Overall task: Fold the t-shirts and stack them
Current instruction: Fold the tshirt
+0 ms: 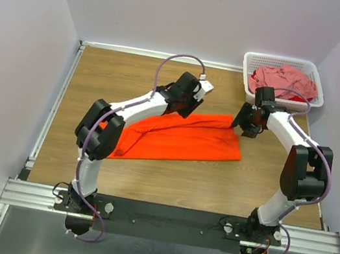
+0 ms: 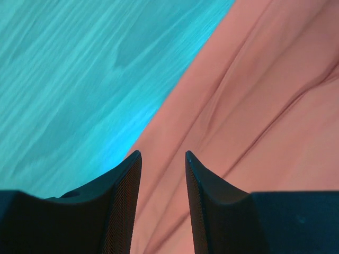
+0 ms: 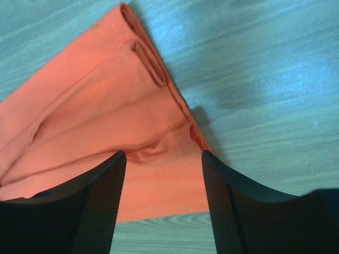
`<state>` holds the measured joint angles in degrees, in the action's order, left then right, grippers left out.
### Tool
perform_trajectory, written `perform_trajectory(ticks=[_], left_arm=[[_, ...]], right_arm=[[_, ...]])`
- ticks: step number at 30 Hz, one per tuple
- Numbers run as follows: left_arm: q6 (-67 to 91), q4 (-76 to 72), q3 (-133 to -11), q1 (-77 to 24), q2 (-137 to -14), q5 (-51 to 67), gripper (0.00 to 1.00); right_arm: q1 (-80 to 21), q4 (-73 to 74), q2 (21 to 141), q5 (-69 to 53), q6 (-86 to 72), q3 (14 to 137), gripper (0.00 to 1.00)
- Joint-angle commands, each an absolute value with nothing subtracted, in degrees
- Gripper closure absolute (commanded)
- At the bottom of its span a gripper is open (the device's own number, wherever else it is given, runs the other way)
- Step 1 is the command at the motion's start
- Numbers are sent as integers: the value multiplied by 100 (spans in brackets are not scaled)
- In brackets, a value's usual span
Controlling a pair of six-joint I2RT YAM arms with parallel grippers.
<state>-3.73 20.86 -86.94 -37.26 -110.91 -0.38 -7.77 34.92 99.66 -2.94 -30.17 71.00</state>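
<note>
Top external view: a white lattice basket [image 1: 280, 60] sits on the bench [image 1: 133, 74] just beyond the right hand [image 1: 247, 124], on its far side. A dusty pink t-shirt [image 1: 283, 80] lies crumpled inside the basket and fills most of it, heaped about level with the rim.

The bright orange t-shirt [image 1: 184, 141] lies flat on the bench between the two hands, as a long, narrow band slanting from beneath the left arm up toward the right hand. Its right end lies directly below the right hand, and its far long edge lies under the left hand [image 2: 163, 159].

In the left wrist view the left hand's fingers stand apart with nothing between them, over the straight edge where orange cloth meets bare wood. Soft creases run along the cloth.

In the right wrist view the right hand's fingers are spread wide and empty above the shirt's end. A hemmed edge and a small fold show at the corner there.
</note>
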Motion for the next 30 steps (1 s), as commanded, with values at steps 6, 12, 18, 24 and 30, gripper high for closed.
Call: perform_trajectory(ticks=[6, 12, 18, 24, 30], left_arm=[[-809, 1608, -9711, -3929, -12242, 1537, 55], [-809, 1617, -9896, -3964, -12647, 1819, 57], [-800, 1652, -9914, -3964, -12806, 1916, 63], [-791, 1679, -9905, -3964, -12902, 1784, 67], [-791, 1661, -9993, -3964, -12920, 1521, 67]], right_arm=[[-492, 3138, 9334, -404, -3217, 6636, 32], [-448, 3138, 9185, -413, -3138, 6504, 32], [-431, 3146, 9167, -431, -3094, 6486, 32], [-431, 3138, 9193, -501, -3067, 6495, 32], [-431, 3138, 9176, -545, -3024, 6478, 32]])
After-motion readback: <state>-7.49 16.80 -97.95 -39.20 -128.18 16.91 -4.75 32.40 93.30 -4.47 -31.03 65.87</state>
